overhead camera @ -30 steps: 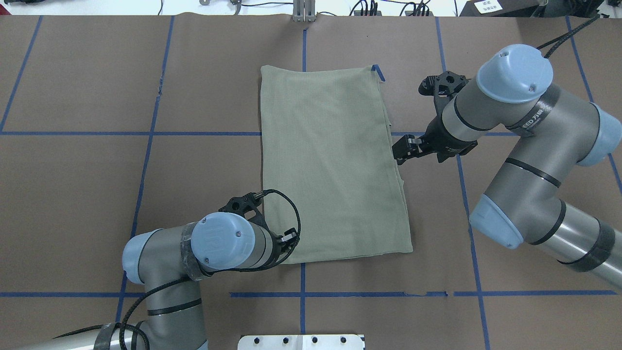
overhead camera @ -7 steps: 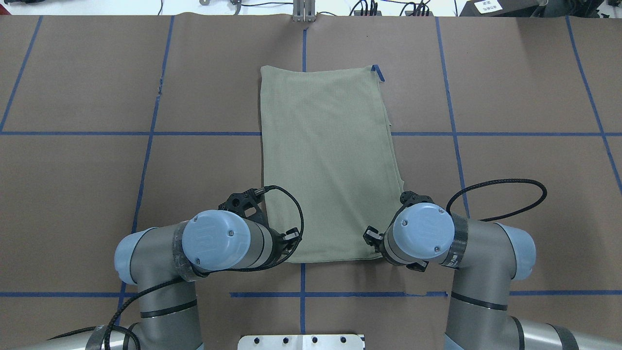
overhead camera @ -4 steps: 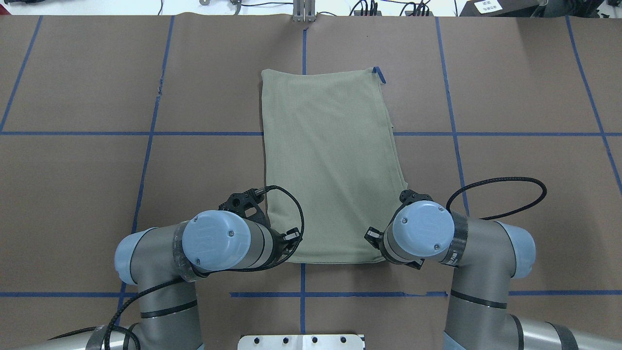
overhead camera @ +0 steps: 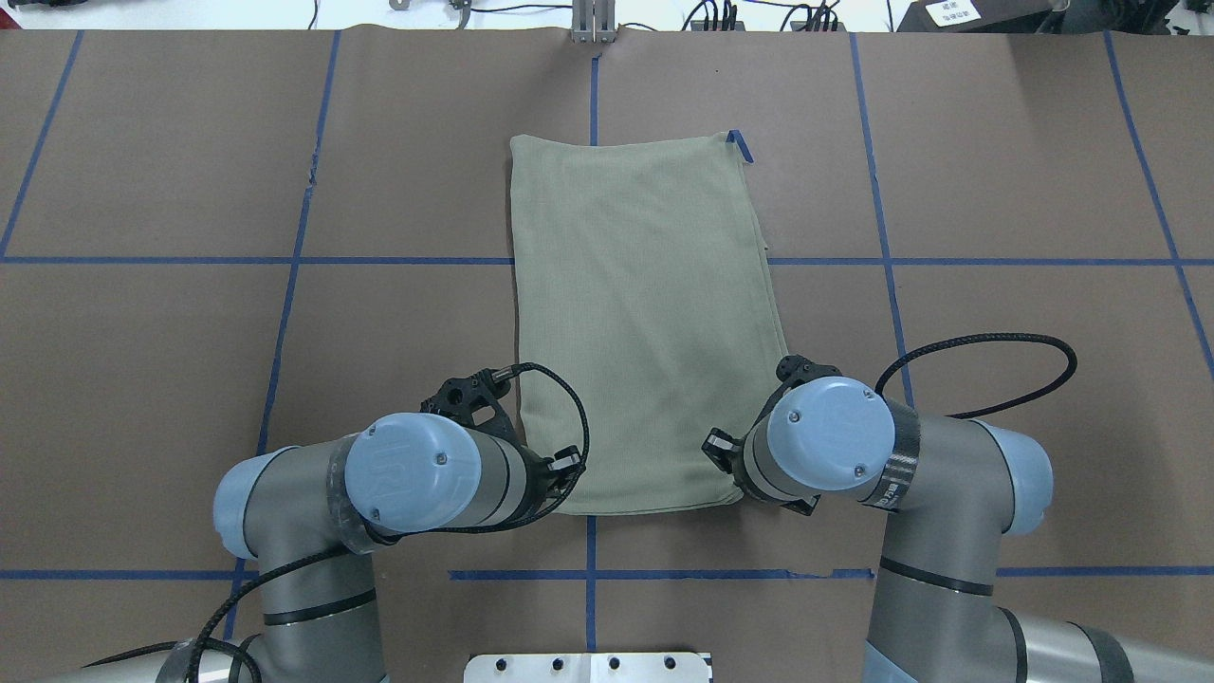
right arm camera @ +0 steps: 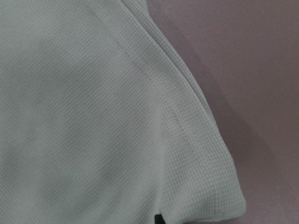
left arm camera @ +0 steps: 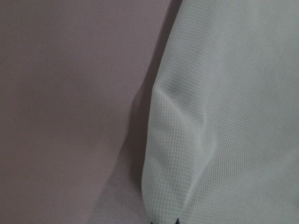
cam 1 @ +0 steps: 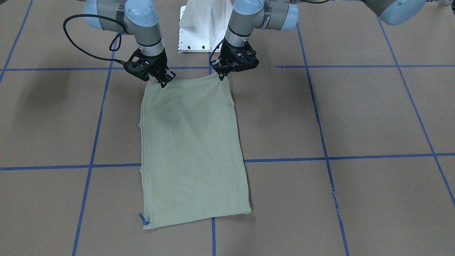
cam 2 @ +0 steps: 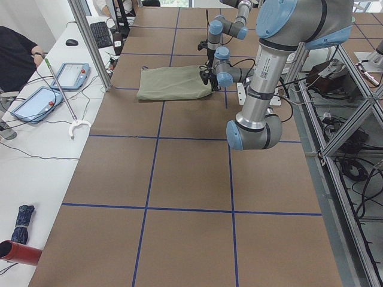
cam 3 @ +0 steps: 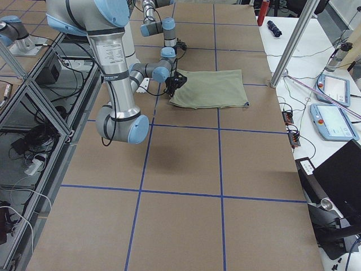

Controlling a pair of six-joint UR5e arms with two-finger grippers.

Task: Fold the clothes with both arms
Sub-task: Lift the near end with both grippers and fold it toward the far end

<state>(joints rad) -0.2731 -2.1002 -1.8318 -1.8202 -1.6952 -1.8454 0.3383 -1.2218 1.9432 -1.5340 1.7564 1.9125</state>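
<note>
While it lay folded into a long, narrow panel, the sage-green waffle-knit shirt (overhead camera: 645, 323) rested in the middle of the brown paper-covered table (overhead camera: 996, 171), its long sides running away from the robot and its near short edge close to, but apart from, the white metal pedestal base (cam 1: 201, 25). Most of the cloth was flat and smooth. Stacked layer edges peeped out along the robot's right side, and a stitched seam (right arm camera: 177, 116) ran diagonally across the fabric in the right wrist view. A small scrap of blue tape (overhead camera: 740, 144) poked out at the far right corner. The black two-finger left gripper (cam 1: 223, 76) had its fingers pinched together on the shirt's near left corner, and the black two-finger right gripper (cam 1: 162, 82) was likewise clamped on the near right corner. Both wrist views showed the gripped corners raised a little off the paper, with a shadow beneath. Thin blue tape grid lines (overhead camera: 294, 261) crossed the table and passed under the shirt
</note>
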